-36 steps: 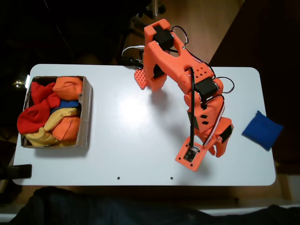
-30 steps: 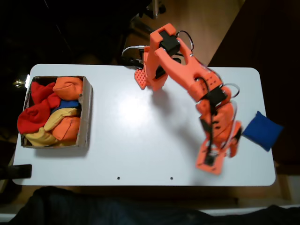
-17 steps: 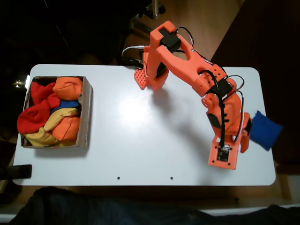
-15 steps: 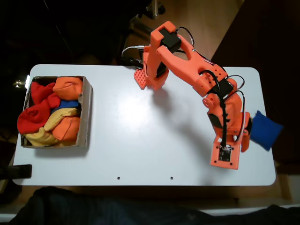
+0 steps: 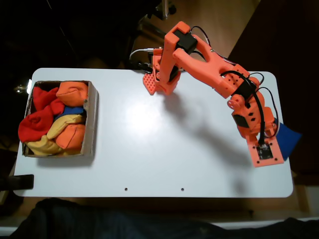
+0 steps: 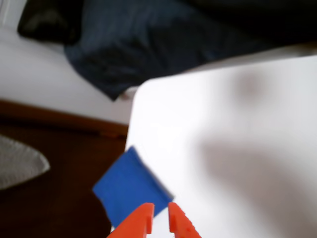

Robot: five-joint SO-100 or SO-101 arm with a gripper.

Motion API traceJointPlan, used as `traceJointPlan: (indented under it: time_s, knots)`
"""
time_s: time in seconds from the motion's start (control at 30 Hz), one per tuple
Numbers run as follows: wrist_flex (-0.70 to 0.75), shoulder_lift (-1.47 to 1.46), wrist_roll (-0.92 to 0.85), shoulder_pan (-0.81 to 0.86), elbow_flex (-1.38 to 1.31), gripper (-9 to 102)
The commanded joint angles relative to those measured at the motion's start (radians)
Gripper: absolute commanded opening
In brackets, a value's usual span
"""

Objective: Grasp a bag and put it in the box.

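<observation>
Gripper [image 6: 158, 218], tips nearly closed, empty, just short of the square royal-blue fabric bag [image 6: 130, 189] overhanging the bench [image 6: 237, 148] edge: open wider, then descend.

Arm stretched out, claw [image 6: 158, 216] tips nearly together.

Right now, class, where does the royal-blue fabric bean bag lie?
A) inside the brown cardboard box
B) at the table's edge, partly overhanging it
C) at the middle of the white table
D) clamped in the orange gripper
B: the wrist view shows the royal-blue fabric bean bag jutting past the white table edge, just ahead of the gripper.
</observation>
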Motion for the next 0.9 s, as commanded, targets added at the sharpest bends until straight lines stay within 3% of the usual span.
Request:
traceJointPlan:
  time_s: [0.0, 0.87]
  knots:
    - [-0.012, 0.003, -0.023, -0.035, -0.002, 4]
    - [-0.049, -0.048, -0.152, -0.179, 0.0, 4]
